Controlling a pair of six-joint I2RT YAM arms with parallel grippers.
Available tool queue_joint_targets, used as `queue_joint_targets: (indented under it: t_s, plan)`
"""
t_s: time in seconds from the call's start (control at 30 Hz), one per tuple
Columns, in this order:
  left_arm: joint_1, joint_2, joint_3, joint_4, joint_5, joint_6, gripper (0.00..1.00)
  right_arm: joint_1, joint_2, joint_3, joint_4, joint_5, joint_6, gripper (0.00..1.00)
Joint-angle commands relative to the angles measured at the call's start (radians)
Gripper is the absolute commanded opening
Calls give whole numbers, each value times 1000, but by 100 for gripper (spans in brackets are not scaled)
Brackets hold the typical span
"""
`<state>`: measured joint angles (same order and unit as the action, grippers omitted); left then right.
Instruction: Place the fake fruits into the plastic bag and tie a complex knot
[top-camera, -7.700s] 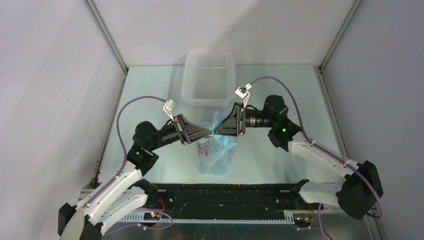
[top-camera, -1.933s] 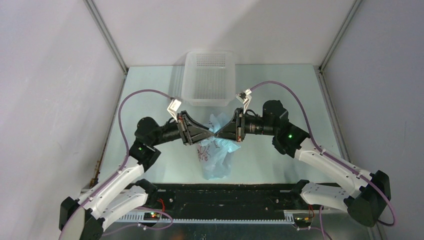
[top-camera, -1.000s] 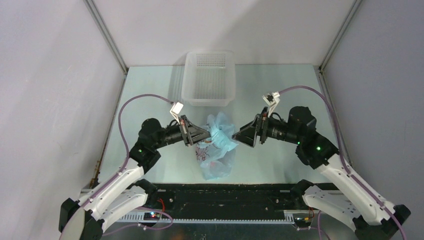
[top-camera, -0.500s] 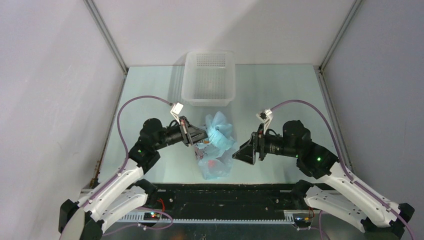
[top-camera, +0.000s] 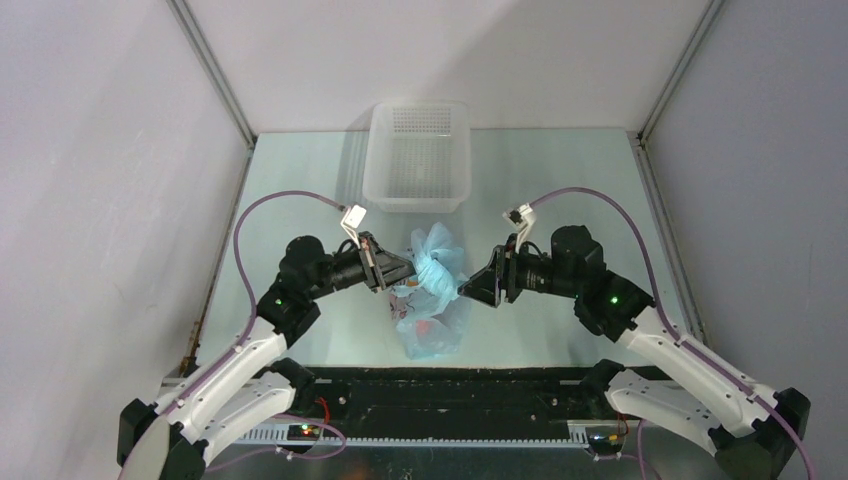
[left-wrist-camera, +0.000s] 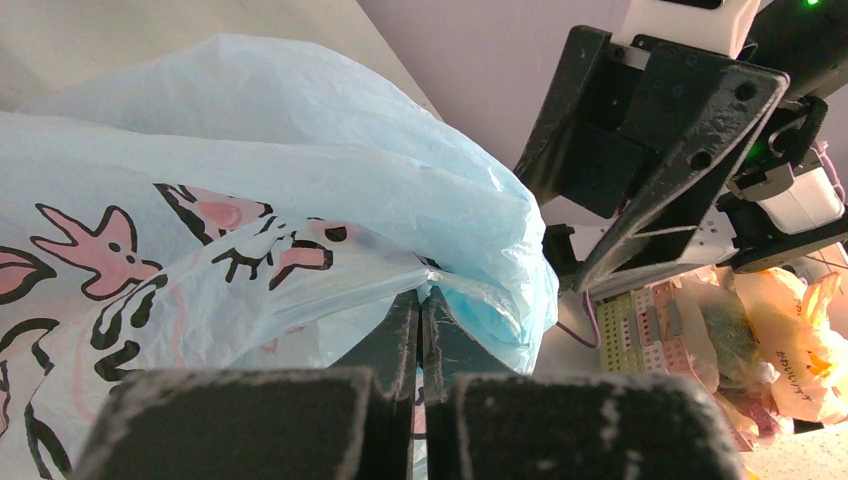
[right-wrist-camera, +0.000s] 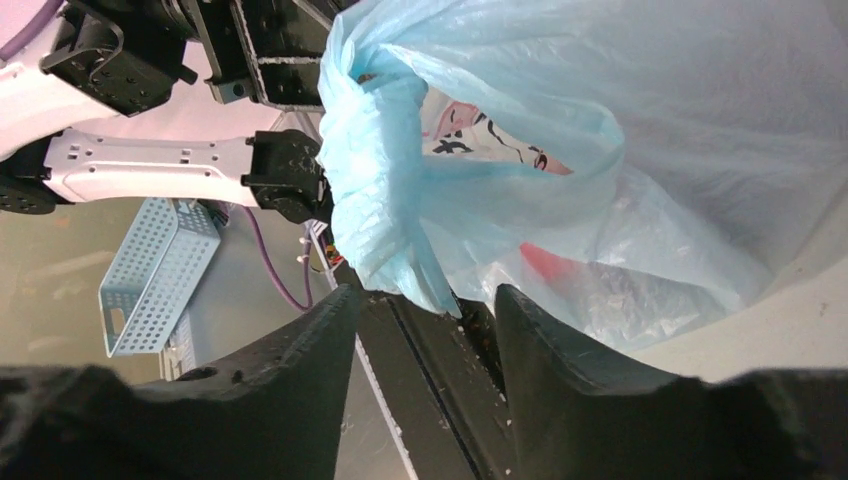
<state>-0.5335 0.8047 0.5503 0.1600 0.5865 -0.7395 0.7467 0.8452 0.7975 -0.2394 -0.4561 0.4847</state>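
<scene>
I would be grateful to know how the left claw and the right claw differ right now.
The left claw is shut, pinching blue plastic of the bag; the right claw is open and grips nothing, though a tail of the bag shows between its spread fingers. The left claw meets the bag from the left, the right claw from the right. Both point inward at the bag's gathered top.

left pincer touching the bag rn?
Touching. The left wrist view shows the left pincer shut on a fold of the bag, with the plastic pinched between its tips.
</scene>
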Motion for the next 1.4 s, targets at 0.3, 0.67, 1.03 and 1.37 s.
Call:
queue_joint_targets:
  t_s: [0.3,0.67,1.03,1.37]
  plan:
    - [6,-7,56,10,0,26,0,-15,60,2,121,-117,-43,34]
    - [35,-92,125,-190,-273,134,0,-17,58,2,27,104,-79,0]
    - [39,-89,152,-422,-854,357,0,70,138,-27,-193,604,-46,0]
    - [40,-120,131,-496,-950,351,0,95,174,-83,-186,611,-19,0]
